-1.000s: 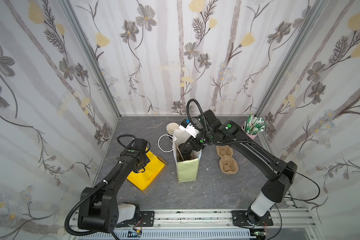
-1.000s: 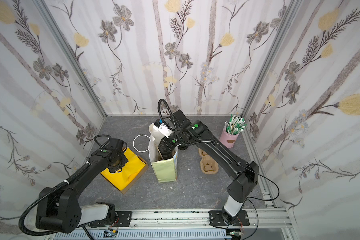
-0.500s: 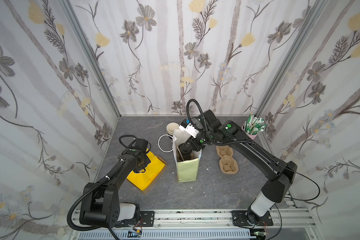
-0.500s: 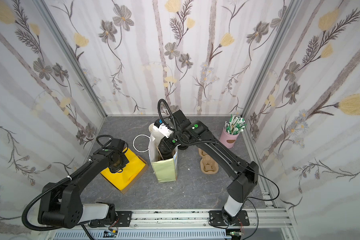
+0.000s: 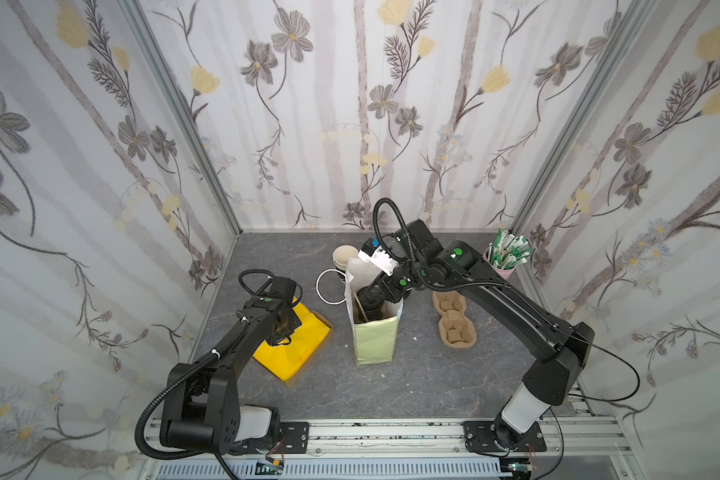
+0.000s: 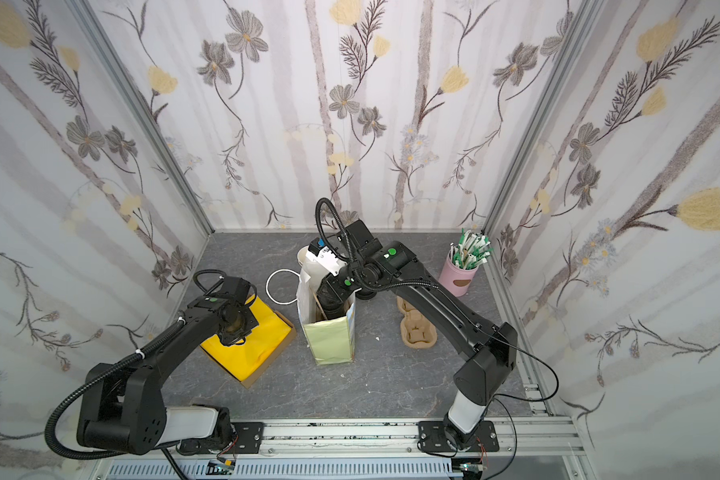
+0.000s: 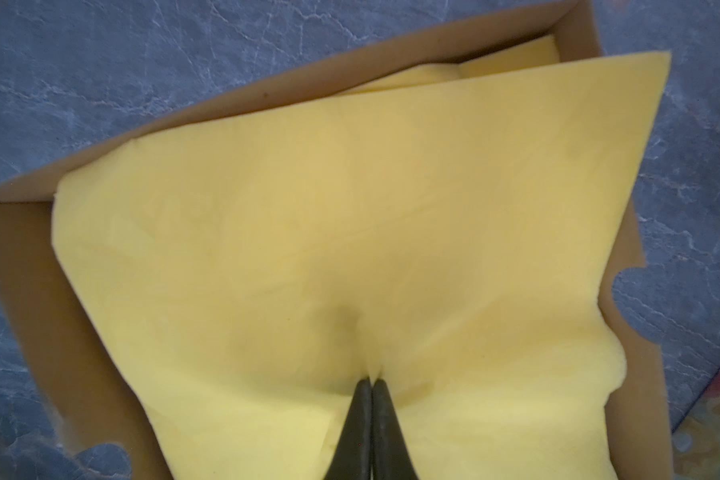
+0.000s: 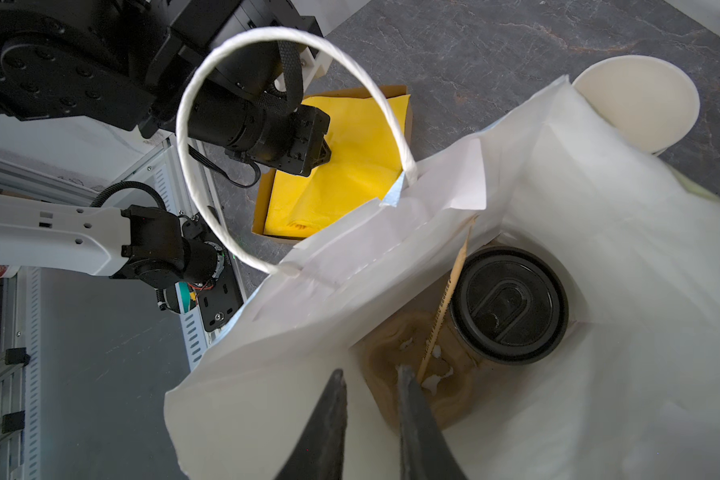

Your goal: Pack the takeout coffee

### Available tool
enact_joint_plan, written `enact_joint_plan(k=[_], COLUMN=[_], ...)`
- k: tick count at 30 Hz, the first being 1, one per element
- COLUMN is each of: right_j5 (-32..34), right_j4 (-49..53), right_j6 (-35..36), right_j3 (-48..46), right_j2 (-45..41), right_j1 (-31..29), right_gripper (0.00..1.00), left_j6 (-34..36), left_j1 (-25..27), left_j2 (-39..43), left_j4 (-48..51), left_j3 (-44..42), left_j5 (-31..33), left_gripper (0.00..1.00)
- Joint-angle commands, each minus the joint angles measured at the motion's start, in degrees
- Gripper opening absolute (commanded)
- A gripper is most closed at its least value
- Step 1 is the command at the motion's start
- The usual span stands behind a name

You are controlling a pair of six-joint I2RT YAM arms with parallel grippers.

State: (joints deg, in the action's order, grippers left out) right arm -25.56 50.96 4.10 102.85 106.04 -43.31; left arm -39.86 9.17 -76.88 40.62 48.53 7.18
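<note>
- Since a second ago we see almost no change. The left arm's elbow has crept up slightly while its tips stay on the napkins, and the right arm keeps its pose at the bag [image 5: 375, 340].
- The left gripper [image 7: 370, 384] is clenched, fingers pressed together. It pinches a small pucker of the top yellow napkin [image 7: 350, 208], which lies in a brown box [image 7: 17, 270]. One corner of that sheet overhangs the box rim.
- The right gripper [image 8: 371, 374] is released, its fingers a narrow gap apart with nothing between them. It hangs in the bag's mouth above a brown carrier [image 8: 395, 345] at the bottom. One fingertip is just beside the end of a wooden stirrer [image 8: 454, 286]; we cannot tell whether they touch.
- The coffee [image 8: 512, 332] stands upright inside the bag by the carrier, next to the stirrer, with its black lid [image 8: 510, 291] on.
- We can read no writing. The stirrer carries a row of print too small to make out, and the lid hides the cup's side.
- In both top views the right wrist covers the bag's mouth, and the left fingertips sit hidden under their wrist. A stack of cups [image 5: 344, 255] stands half hidden behind the bag.
</note>
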Motion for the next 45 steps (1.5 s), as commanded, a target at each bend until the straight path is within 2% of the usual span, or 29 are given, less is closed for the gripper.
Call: enact_joint_plan(k=[1,3,7,15,19,20,22,23,24,28,30,34,37,41,45], right_j5=[-0.7,-0.7,-1.1,-1.0,-1.0,-1.0,-1.1,-1.0,-1.1,-1.1,-1.2,-1.3,-1.2,-1.2,-1.0], right_j4=[-1.4,-1.5,-1.5,-1.4,-1.4,-1.4,-1.4,-1.3,-1.3,-1.5,-1.5,-1.5,-1.6,-1.6,-1.4], right_j6=[0.9,0.9,0.9,1.0,0.9,0.9,1.0,0.9,0.9,0.9,1.0,1.0,0.9,1.0,1.0], right_j3=[0.2,0.3,0.3,0.2,0.2,0.2,0.2,0.1,0.0,-0.1,-0.1,-0.2,-0.3,-0.2,-0.3], right_j2=[-0.2,-0.2,-0.2,-0.1,0.0,-0.1,0.0,0.0,0.0,0.0,0.1,-0.1,0.0,0.0,-0.1], right_j1=[0.0,-0.1,-0.1,-0.1,-0.1,-0.1,-0.1,-0.1,-0.1,-0.1,-0.1,-0.2,-0.3,-0.3,-0.4], right_gripper=[0.24,0.24,0.24,0.24,0.24,0.24,0.24,0.24,0.24,0.24,0.24,0.24,0.24,0.24,0.24], left_j6=[0.0,0.0,0.0,0.1,-0.4,-0.5,-0.8,-1.3,-1.6,-2.4,-2.3,-2.8,-2.8,-2.1,-2.3], left_j1=[0.0,0.0,0.0,0.0,-0.1,-0.1,0.0,0.0,0.0,0.0,0.0,0.0,0.0,0.0,0.0], left_j2=[0.1,0.1,0.1,0.4,0.7,0.8,1.1,1.3,1.4,1.2,1.1,2.7,3.4,2.8,2.8], left_j4=[0.3,0.3,0.3,0.4,0.4,0.4,0.4,0.3,0.3,0.3,0.3,0.3,0.3,0.3,0.3], left_j3=[0.7,0.8,0.6,0.2,-0.2,-0.3,-1.1,-1.6,-2.2,-3.9,-4.2,-3.5,-2.9,-2.7,-2.8], left_j5=[0.2,0.2,0.2,0.5,0.5,0.6,0.6,0.2,-0.4,-1.7,-1.9,-0.6,0.1,-0.2,-0.1], left_gripper=[0.08,0.15,0.14,0.00,0.00,0.03,0.29,0.38,0.41,0.42,0.39,0.18,0.19,0.04,0.01])
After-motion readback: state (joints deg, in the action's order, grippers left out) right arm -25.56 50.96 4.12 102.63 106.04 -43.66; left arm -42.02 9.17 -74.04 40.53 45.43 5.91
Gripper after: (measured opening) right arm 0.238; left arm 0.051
